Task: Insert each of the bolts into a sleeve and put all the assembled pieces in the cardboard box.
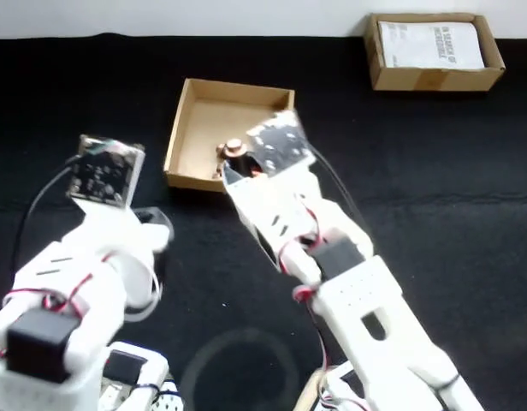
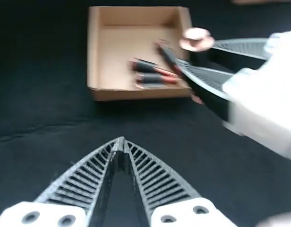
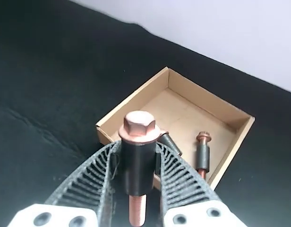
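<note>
1. Your left claw (image 2: pixel 119 144) is clenched on nothing, fingertips meeting; it hangs over the black table (image 1: pixel 435 214), short of the cardboard box (image 1: pixel 182 128).
2. That box holds assembled pieces (image 2: pixel 152 73) lying on its floor.
3. Your right claw (image 3: pixel 136 151) grasps a sleeve (image 3: pixel 136 165) with a bolt (image 3: pixel 138 124) through it, at the box's near right corner.
4. Far right, a second box (image 1: pixel 379 68) holds a printed sheet (image 1: pixel 430 43); you cannot read its writing.

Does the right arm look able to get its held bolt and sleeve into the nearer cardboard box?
Probably yes. The right gripper, shut on the bolt and sleeve, hangs at the near wall of the cardboard box, which is open-topped with bare floor showing. The left gripper sits short of it.
</note>
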You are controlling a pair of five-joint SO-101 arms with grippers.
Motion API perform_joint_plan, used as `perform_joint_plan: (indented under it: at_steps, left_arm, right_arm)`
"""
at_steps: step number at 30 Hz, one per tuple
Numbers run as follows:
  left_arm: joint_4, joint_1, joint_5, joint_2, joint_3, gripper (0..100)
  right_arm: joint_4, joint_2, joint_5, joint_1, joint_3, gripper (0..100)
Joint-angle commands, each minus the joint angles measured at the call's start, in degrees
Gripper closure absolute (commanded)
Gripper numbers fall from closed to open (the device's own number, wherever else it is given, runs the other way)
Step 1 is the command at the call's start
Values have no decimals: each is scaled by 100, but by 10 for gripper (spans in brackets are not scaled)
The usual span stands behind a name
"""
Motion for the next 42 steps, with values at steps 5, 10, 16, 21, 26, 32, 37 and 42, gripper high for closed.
perform_joint_plan:
  at_steps: [5, 10, 16, 21, 26, 32, 37, 42]
  left_arm:
    - [-1899, -1525, -26, 4, 1393, 992]
    - [-2470, -2123, 0, 4, 2123, 992]
    - [-3262, -2774, -18, 4, 2897, 992]
    - [-3569, -3108, -26, 4, 3275, 992]
    - [-3640, -3099, -26, -163, 3547, 992]
    - [-4141, -3099, -35, -593, 4075, 992]
    - [-4193, -3099, -35, -602, 4207, 992]
    - [-4193, -3099, -35, -637, 4198, 992]
  right_arm:
    - [215, 1640, 1090, 207, -1807, 991]
    - [215, 2721, 2022, 391, -2607, 991]
    - [215, 3908, 2910, 532, -3495, 991]
    - [215, 4936, 3235, 435, -4154, 991]
    - [224, 5912, 3305, 391, -4813, 991]
    - [1147, 6624, 3613, 330, -5587, 987]
    - [2044, 6765, 3587, 295, -6176, 893]
    - [2492, 6712, 3446, 321, -6571, 882]
